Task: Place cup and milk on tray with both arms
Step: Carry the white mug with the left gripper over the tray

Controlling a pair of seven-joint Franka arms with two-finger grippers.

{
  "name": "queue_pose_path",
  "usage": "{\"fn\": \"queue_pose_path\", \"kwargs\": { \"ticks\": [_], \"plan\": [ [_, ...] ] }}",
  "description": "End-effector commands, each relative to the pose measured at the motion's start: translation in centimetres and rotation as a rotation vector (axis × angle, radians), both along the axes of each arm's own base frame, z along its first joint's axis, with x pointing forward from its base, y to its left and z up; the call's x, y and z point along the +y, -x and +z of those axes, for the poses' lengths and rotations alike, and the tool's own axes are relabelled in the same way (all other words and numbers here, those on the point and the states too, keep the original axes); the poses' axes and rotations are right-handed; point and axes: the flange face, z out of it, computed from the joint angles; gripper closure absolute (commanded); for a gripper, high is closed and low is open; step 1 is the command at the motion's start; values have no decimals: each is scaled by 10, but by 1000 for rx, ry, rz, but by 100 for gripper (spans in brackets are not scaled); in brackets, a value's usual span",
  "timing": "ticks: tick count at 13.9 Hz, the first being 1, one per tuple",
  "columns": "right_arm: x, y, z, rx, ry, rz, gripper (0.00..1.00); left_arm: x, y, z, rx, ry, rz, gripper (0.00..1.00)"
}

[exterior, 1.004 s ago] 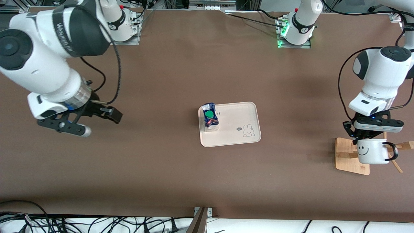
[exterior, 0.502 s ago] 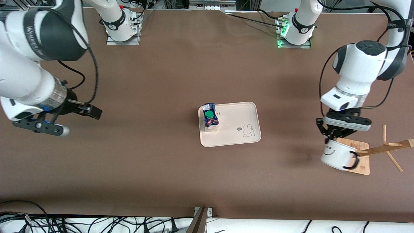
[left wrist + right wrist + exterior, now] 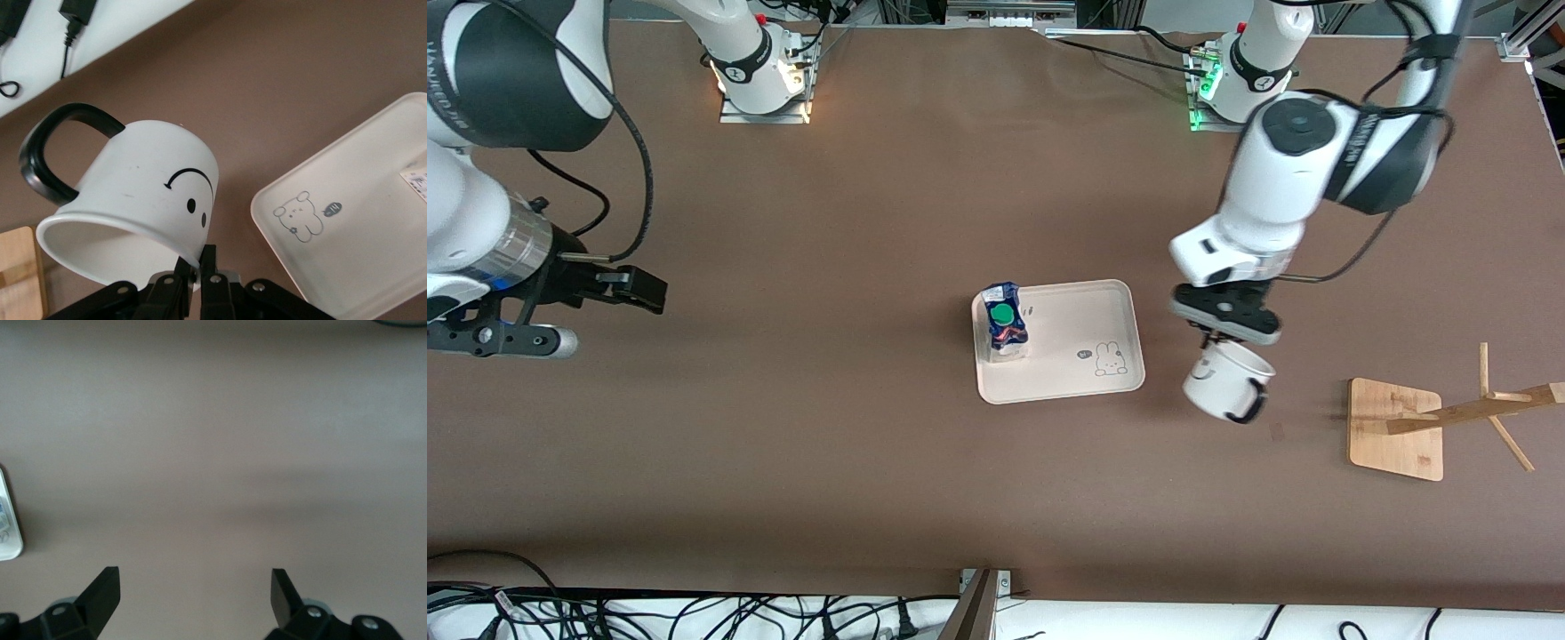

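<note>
The cream tray [image 3: 1080, 373] with a rabbit drawing lies mid-table. The blue and white milk carton [image 3: 1004, 322] with a green cap stands on it, at the end toward the right arm. My left gripper [image 3: 1221, 340] is shut on the rim of the white smiley cup [image 3: 1224, 384] and holds it tilted in the air, over the table beside the tray. In the left wrist view the gripper [image 3: 198, 259] pinches the cup [image 3: 133, 193] wall, with the tray [image 3: 360, 247] close by. My right gripper [image 3: 503, 338] is open and empty [image 3: 193, 587] over bare table.
A wooden rack with a flat base [image 3: 1392, 428] and slanted pegs [image 3: 1494, 404] stands toward the left arm's end of the table. Its base corner shows in the left wrist view [image 3: 17, 267]. Cables lie past the table's near edge.
My left gripper has carried the cup from over the wooden rack to just beside the tray. My right arm has drawn back toward its own end of the table.
</note>
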Motion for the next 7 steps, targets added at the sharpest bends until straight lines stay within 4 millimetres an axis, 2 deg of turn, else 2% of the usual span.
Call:
{"fn": "queue_pose_path", "kwargs": {
  "ticks": [1, 3, 5, 7],
  "plan": [
    [-16, 1, 4, 5, -4, 54, 0, -50, -10, -27, 142, 12, 21, 100],
    [-17, 1, 5, 6, -5, 103, 0, -71, -14, -45, 260, 48, 55, 100],
    [-17, 1, 5, 6, -4, 105, 0, -100, -8, -63, 328, 17, 27, 100],
    [-20, 1, 7, -1, -6, 101, 0, -113, 2, -103, 469, -20, 35, 100]
  ]
}}
